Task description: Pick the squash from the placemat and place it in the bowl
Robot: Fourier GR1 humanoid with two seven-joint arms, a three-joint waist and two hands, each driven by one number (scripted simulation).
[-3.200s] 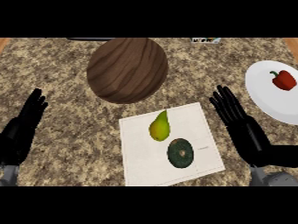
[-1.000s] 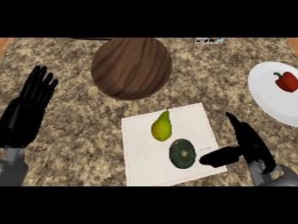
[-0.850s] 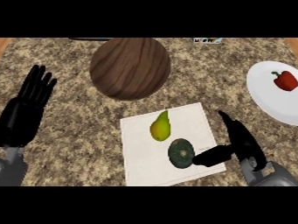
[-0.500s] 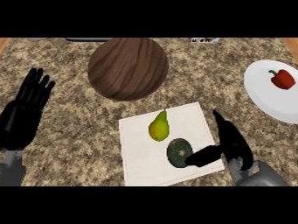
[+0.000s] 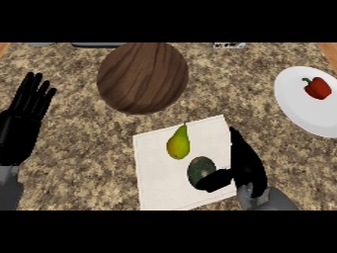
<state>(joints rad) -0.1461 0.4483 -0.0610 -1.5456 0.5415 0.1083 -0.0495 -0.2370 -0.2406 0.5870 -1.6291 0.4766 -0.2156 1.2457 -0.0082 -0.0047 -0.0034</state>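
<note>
right hand (image 5: 247, 170) down on the placemat (image 5: 156, 190), fingers (image 5: 238, 147) curled and together, squash (image 5: 198, 168) just left of them touching the thumb, pear (image 5: 177, 144) beyond it, left hand (image 5: 16, 126) way off left, open, fingers up, wooden bowl (image 5: 143, 76) further out

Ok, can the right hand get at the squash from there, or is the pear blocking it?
Probably yes. The right hand sits just right of the squash, thumb at its lower side. The pear lies up and left of it, clear of the hand.
</note>
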